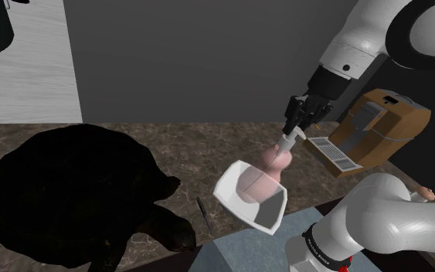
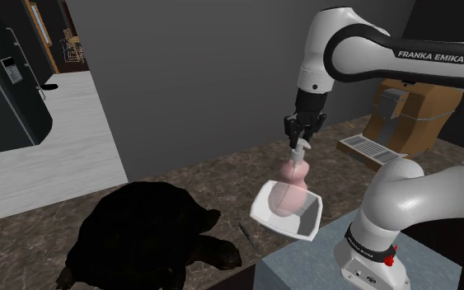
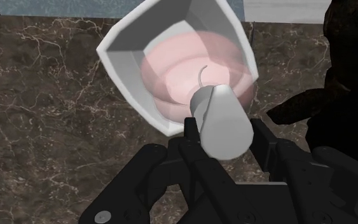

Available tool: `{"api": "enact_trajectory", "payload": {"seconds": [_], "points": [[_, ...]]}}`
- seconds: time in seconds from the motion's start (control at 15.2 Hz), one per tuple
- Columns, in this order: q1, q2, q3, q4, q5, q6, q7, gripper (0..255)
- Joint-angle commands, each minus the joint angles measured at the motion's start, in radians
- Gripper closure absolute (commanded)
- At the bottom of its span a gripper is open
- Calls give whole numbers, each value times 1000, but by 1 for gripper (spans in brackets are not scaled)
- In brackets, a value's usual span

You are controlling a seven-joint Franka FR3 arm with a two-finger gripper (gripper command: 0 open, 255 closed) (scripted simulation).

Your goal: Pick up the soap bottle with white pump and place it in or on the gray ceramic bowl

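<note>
The hand (image 1: 293, 131) is closed narrowly on the white pump (image 3: 219, 121) of the pink soap bottle (image 2: 292, 175), gripping it from above so the bottle hangs upright. The bottle's lower body is inside the pale angular bowl (image 1: 227, 189), which is tilted and appears raised off the marbled brown surface (image 3: 44, 127) just beside the stand (image 1: 246, 251). Whether the base rests on the bowl's floor cannot be determined. Judgement: placement is nearly complete, with release outstanding. Holding by the pump keeps the fingers away from the bowl's walls. A dark tortoise-shaped object (image 1: 76, 193) lies well apart.
</note>
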Motion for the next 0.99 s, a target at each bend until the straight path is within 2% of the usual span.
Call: {"api": "enact_trajectory", "payload": {"seconds": [0.0, 0.33, 0.4, 0.73, 0.92], "points": [[0, 0, 1, -3, 1, 4, 0, 255], [0, 0, 1, -3, 1, 4, 0, 255], [0, -1, 1, -3, 1, 4, 0, 0], [0, 0, 1, -3, 1, 4, 0, 0], [-5, 30, -13, 114, -12, -82, 2, 0]]}}
